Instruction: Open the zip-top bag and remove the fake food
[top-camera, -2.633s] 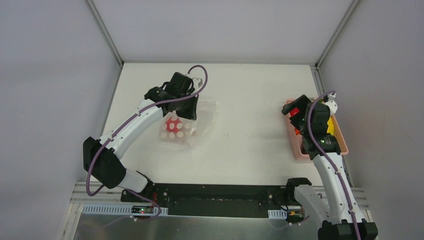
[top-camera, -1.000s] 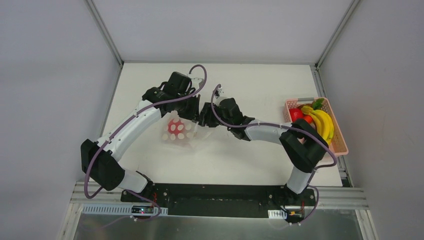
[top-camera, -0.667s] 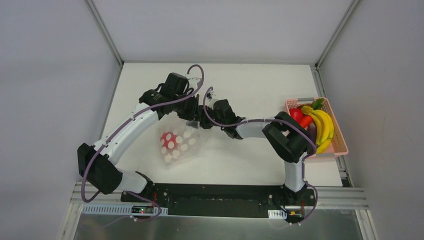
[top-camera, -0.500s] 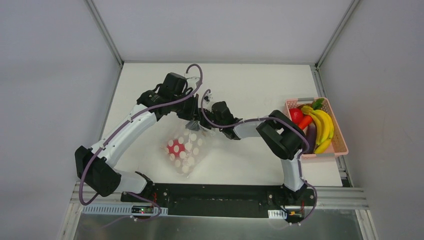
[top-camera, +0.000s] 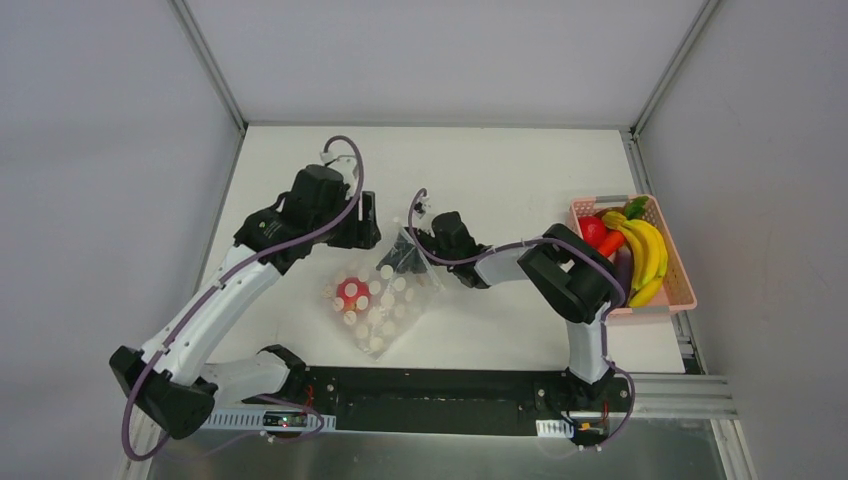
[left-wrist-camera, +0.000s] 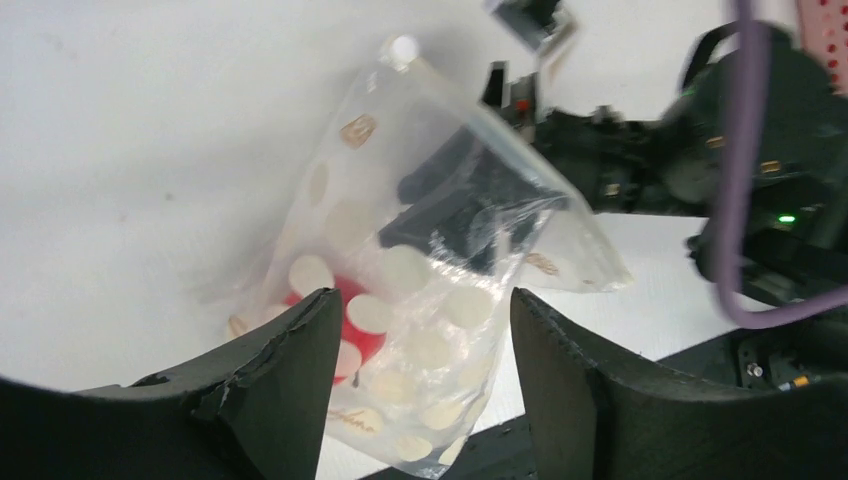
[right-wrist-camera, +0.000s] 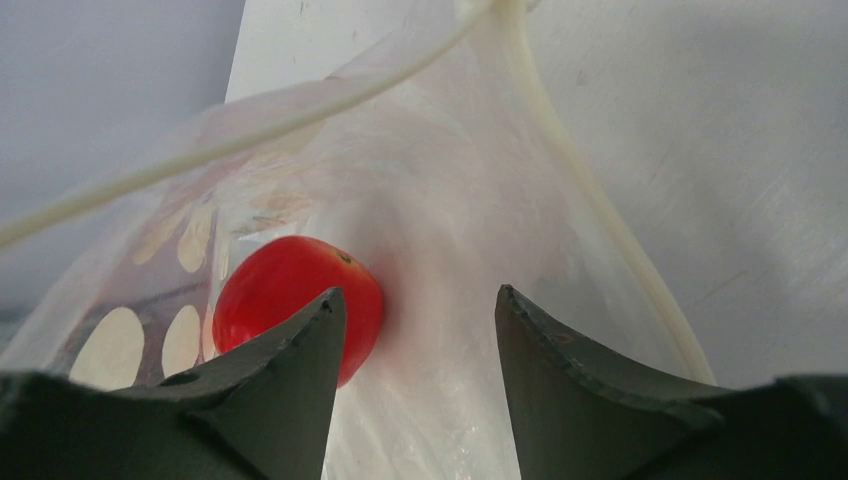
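Inside one zip-top bag (top-camera: 390, 302), one red fake food (right-wrist-camera: 288, 288); left gripper (left-wrist-camera: 425, 312), right gripper (right-wrist-camera: 418, 302) both spread

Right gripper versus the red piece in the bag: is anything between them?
Nothing visible. The right gripper, open, is inside the mouth of the zip-top bag, and the red fake food lies uncovered just ahead, left of centre.

Left arm (top-camera: 225, 300): white tubular links, black joint housings, purple cable (top-camera: 357, 172) looping behind left pincer (left-wrist-camera: 422, 300). Fingers (left-wrist-camera: 270, 400) matte black, curved, tapering; one edge chipped. Right arm (top-camera: 500, 265) same build: purple cable, small green light (left-wrist-camera: 787, 218) on black housing behind right pincer (right-wrist-camera: 418, 295).
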